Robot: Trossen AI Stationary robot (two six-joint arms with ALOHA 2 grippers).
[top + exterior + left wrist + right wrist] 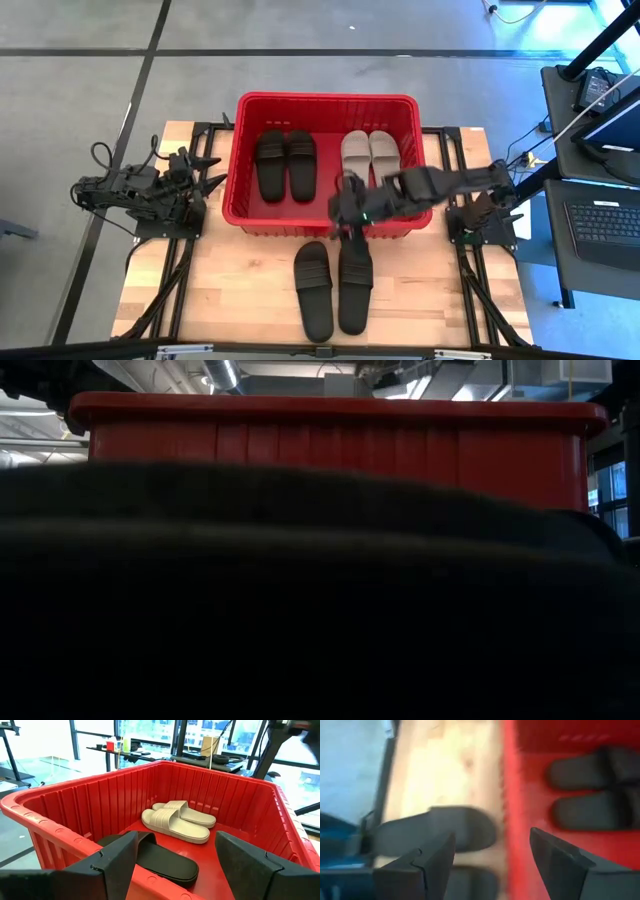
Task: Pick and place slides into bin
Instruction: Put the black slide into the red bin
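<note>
The red bin [325,98] stands at the table's far middle. Inside it lie two black slides [286,165] on the left and two beige slides [370,160] on the right, soles down. Two more black slides [335,288] lie side by side on the wooden table in front of the bin. My right gripper [347,215] hangs open over the bin's near rim, above the far end of the right-hand table slide [435,832], with nothing between its fingers. My left gripper [205,172] waits open at the bin's left side, looking into it [175,865].
In the low view a black slide [300,590] fills most of the picture, with the bin's red wall [330,450] behind it. Bare wood lies left and right of the two table slides. Black frame rails run along both table sides.
</note>
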